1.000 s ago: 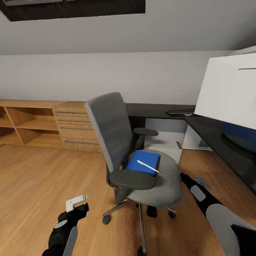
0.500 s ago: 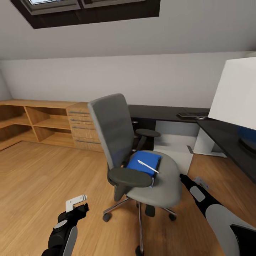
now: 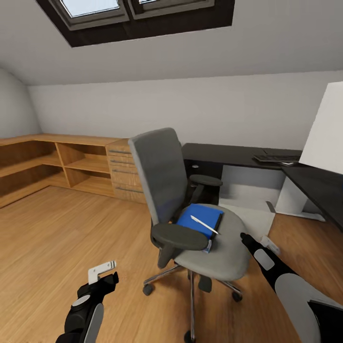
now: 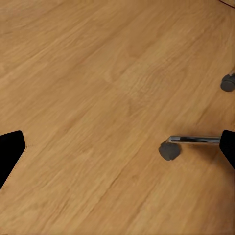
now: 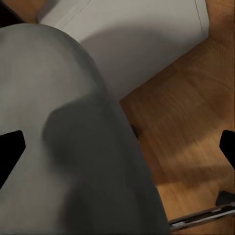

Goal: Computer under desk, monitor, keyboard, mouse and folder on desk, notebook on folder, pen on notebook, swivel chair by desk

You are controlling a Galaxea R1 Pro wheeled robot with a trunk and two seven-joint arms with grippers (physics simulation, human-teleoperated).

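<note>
The grey swivel chair (image 3: 164, 176) stands on the oak floor a little way from the black desk (image 3: 228, 153). On its seat lies the blue folder (image 3: 196, 219) with the white pen (image 3: 204, 224) across it. A dark strip runs along the folder's right edge; I cannot tell if it is the notebook. The keyboard (image 3: 277, 158) lies on the desk beside the monitor's pale back (image 3: 328, 133). The light grey computer (image 3: 252, 188) sits under the desk. My left gripper (image 3: 107, 272) hangs open over bare floor (image 4: 117, 152). My right gripper (image 3: 244, 237) is open beside the seat's edge (image 5: 117, 147).
An oak dresser (image 3: 125, 169) and low oak shelves (image 3: 57, 164) line the wall to the left. A skylight (image 3: 128, 14) sits in the sloped ceiling. Chair casters (image 4: 167, 151) lie near my left gripper. Open floor spreads to the left.
The whole view has swung left and upward, so the skylight and more shelving show and the monitor has slid to the right edge. Both arms hold the same pose.
</note>
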